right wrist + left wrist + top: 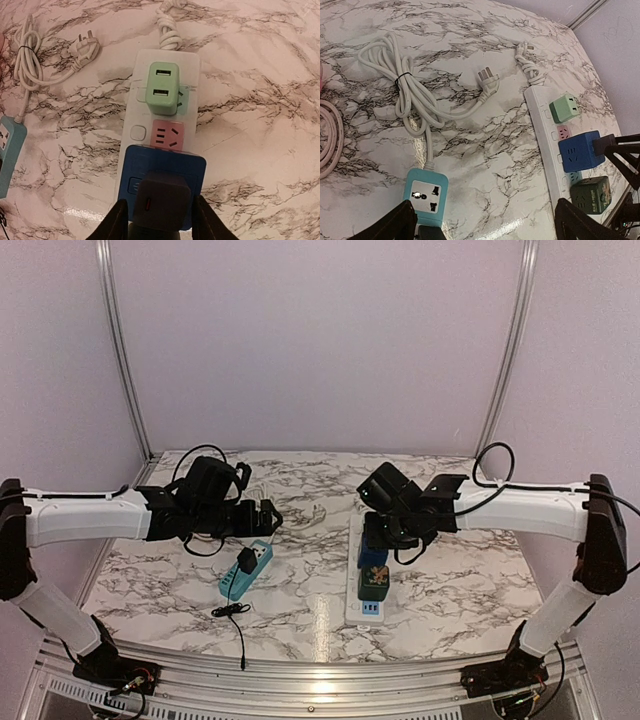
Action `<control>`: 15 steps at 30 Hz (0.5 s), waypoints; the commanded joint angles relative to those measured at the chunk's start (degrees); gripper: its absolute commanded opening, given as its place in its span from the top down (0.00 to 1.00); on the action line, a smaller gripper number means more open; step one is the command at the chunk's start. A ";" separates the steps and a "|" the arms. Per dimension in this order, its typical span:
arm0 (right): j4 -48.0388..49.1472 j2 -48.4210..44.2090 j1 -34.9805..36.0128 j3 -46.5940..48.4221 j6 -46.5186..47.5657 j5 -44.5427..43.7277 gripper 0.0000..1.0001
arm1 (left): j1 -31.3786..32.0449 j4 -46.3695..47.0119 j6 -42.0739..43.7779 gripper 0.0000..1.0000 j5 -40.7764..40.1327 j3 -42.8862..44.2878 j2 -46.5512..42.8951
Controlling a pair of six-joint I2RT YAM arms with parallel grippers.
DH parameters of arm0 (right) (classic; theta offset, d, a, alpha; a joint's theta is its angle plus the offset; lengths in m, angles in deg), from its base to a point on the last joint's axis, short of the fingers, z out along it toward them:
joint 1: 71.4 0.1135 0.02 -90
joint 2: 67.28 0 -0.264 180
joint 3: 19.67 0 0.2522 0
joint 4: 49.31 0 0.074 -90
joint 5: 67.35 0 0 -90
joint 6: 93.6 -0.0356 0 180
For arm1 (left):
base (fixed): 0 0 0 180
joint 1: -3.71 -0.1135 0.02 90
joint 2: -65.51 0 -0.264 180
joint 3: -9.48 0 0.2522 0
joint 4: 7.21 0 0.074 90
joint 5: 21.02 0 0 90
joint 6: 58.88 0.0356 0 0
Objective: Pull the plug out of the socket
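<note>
A black plug (164,200) sits in a blue cube socket (165,160) on the white power strip (137,70). My right gripper (160,202) comes down over it with one finger against each side of the plug, closing on it. From above, the same gripper (375,540) hangs over the blue cube (372,558). My left gripper (485,225) is wide open and holds nothing. It hovers just past a teal socket block (426,195), whose middle holds a second black plug (247,560).
The strip also carries a light green adapter (162,90), a pink socket (168,134) and a dark green cube (591,194). A coiled white cord (405,85) with a loose plug (489,82) lies behind the teal block. A pink cable (330,135) lies at far left.
</note>
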 commanded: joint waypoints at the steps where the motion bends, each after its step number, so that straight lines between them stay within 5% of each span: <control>1: -3.01 2.05 0.70 3.13 -2.76 -2.16 0.60 | 0.38 2.66 0.93 0.01 2.67 1.73 1.56; 15: -3.14 5.99 2.22 6.37 -1.17 -2.75 0.79 | 0.45 4.54 0.20 0.01 4.78 0.21 2.06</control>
